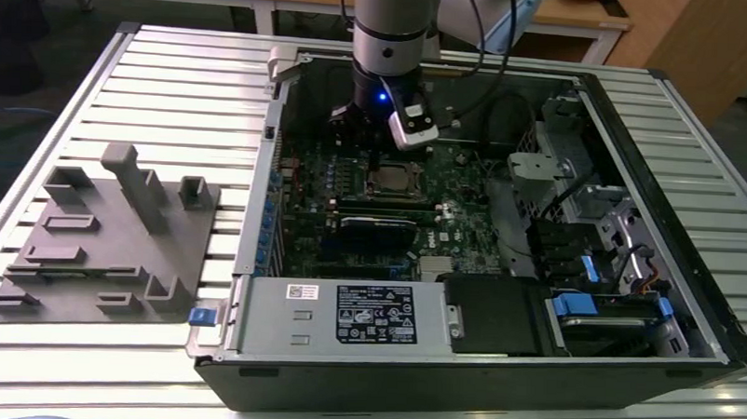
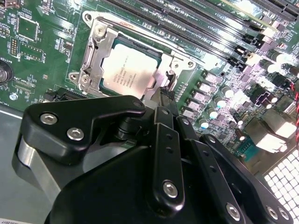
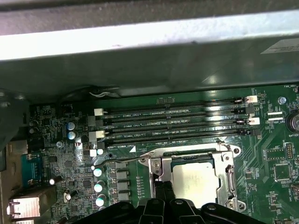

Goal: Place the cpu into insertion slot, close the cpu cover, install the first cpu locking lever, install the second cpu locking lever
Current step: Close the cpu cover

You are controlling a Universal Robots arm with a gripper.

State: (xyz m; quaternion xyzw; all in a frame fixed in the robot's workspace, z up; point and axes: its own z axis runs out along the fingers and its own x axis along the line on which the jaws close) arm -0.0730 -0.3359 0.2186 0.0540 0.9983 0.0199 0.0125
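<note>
The cpu [image 2: 127,71] [image 3: 194,179] lies flat in the insertion slot [image 1: 393,184] on the green board, its dull silver top facing up. The cpu cover [image 2: 92,59] [image 3: 158,171] is down around it as a silvery frame. A thin wire locking lever [image 3: 122,160] runs out from the slot's corner beside the capacitors. My gripper [image 2: 163,95] [image 3: 163,189] hangs just over the slot's edge, beside the cpu. Its black fingers are shut together with nothing seen between them. In the exterior view the gripper [image 1: 378,163] stands inside the open computer case, above the slot.
Long memory slots [image 3: 177,114] [image 2: 187,23] run along one side of the socket, with the case wall [image 3: 140,37] beyond. A black card with a blue edge [image 1: 376,224], the power supply [image 1: 345,316] and drive bays [image 1: 584,226] crowd the case. A grey fixture block [image 1: 112,228] sits at the exterior view's left.
</note>
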